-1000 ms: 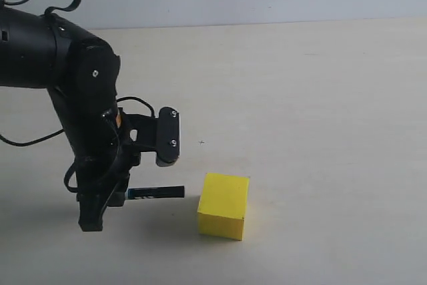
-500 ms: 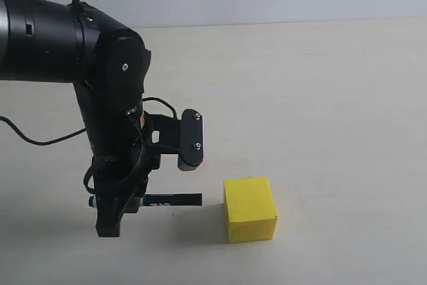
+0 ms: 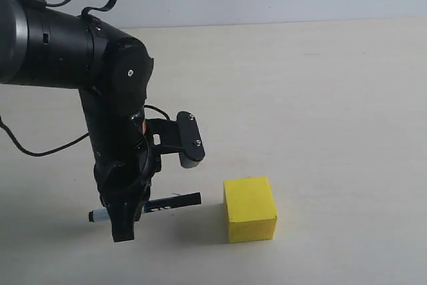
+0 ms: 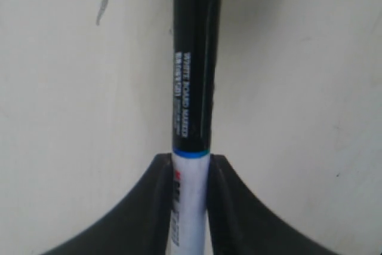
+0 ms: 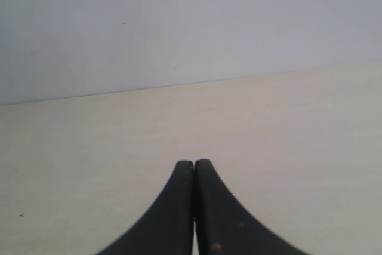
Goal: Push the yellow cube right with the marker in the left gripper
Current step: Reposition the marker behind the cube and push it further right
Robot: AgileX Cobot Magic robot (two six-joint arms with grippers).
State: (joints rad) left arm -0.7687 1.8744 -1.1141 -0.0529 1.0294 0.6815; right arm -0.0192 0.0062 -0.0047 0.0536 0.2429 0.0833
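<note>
The left gripper [image 3: 125, 217] points down at the desk [image 3: 320, 98] and clamps the marker [image 3: 171, 201], which lies almost level just above the surface. Its black cap points at the yellow cube [image 3: 250, 209], the tip just short of the near face. Both are well away from the desk's far edge.

Bright, diffuse light throughout. Soft, faint shadow on the table [image 3: 333, 98] beside the yellow cube [image 3: 249, 208]. Left wrist view: marker [image 4: 191, 58] close-up slightly blurred, print soft.
</note>
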